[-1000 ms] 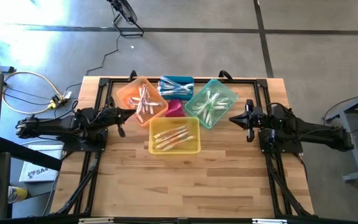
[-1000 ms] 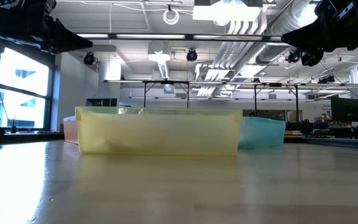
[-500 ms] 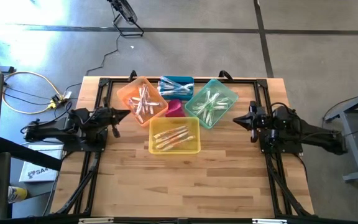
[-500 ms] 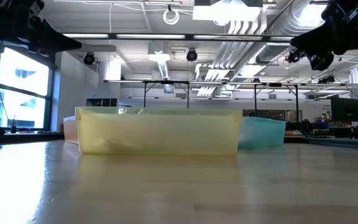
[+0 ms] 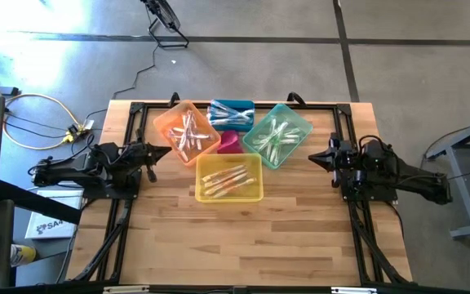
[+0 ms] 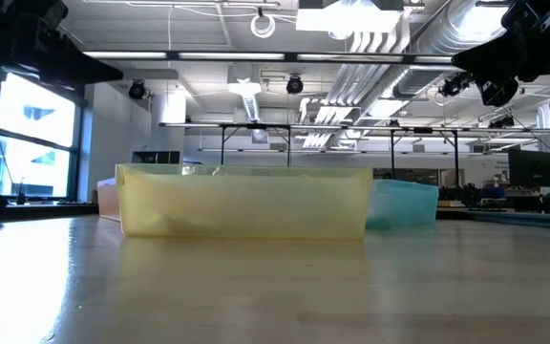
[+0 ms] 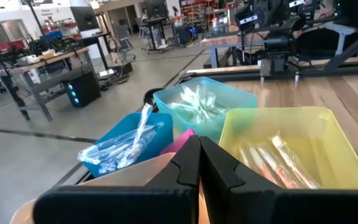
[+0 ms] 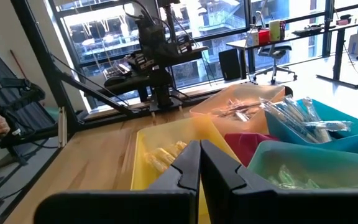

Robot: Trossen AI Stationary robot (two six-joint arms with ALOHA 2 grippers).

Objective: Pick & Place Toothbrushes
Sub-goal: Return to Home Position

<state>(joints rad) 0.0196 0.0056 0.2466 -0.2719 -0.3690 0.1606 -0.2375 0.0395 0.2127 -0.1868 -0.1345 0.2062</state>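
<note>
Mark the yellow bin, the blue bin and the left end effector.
yellow bin (image 6: 246,203): low view, front wall.
blue bin (image 8: 335,144): right wrist view, outer side wall.
left end effector (image 7: 199,148): left wrist view, where its shut fingertips meet.

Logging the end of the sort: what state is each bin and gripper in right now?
Orange bin: upright, holds toothbrushes.
Blue bin: upright, holds toothbrushes.
Teal bin: upright, holds toothbrushes.
Yellow bin: upright, holds toothbrushes.
Pink bin: mostly hidden among the others; contents unclear.
Left gripper: shut, empty, left of the orange bin.
Right gripper: shut, empty, right of the teal bin.
</note>
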